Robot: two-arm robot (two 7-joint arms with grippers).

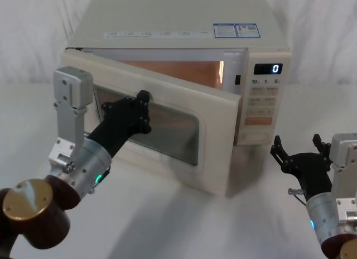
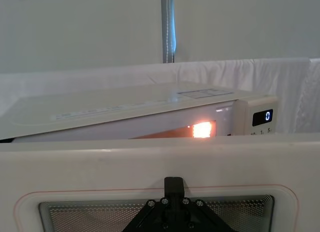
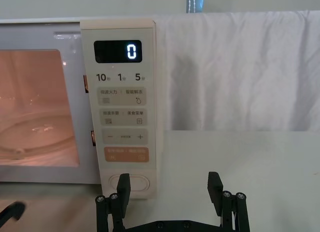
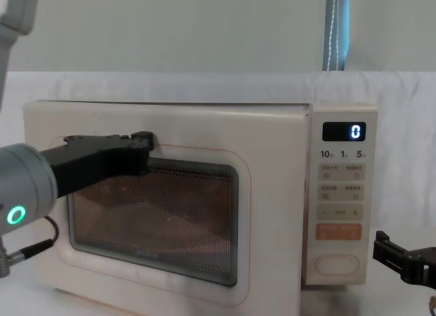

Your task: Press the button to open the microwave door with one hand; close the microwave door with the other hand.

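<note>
My left black gripper, fingers together, pushes the ajar cream windowed microwave door; right gripper spread, near right; closing remains.

1. A table draped in a white cloth carries everything; the cloth runs under the whole work area and reaches the front edge of the head view.
2. The microwave, a cream boxy countertop oven, stands directly on the cloth toward the back, just right of the middle; its control panel is on the right end.
3. In the right wrist view, bare cloth lies to the side of the oven, and white fabric hangs behind it as a backdrop.
</note>
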